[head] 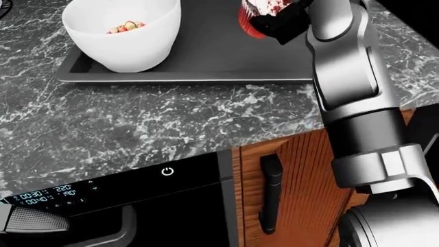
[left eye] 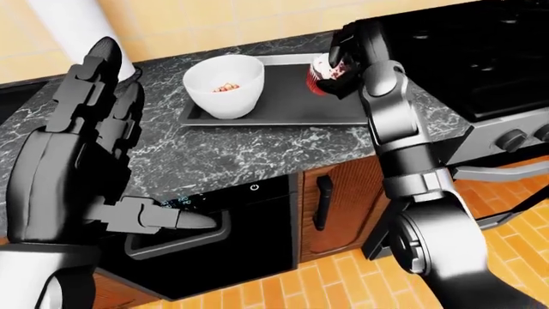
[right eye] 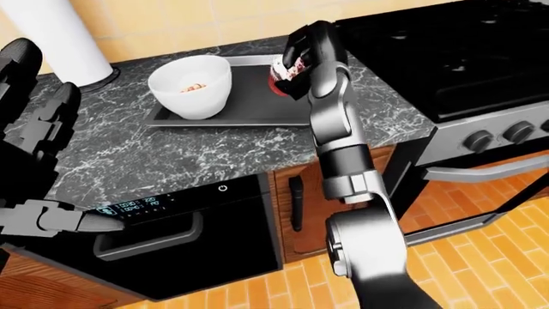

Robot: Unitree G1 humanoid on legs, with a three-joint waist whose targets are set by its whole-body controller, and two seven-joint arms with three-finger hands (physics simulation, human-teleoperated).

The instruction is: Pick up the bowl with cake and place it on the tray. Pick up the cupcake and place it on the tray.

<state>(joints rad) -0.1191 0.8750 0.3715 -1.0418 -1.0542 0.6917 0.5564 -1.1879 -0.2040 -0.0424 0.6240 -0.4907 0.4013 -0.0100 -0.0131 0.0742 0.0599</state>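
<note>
Bowl point(left eye: 224, 85) sat on tray point(left eye: 283, 109) already. My right hand point(left eye: 343, 55) was clamped on cupcake point(left eye: 322, 74) over the tray; next I judged lower & release. Left hand point(left eye: 82, 148) spread, empty.
</note>
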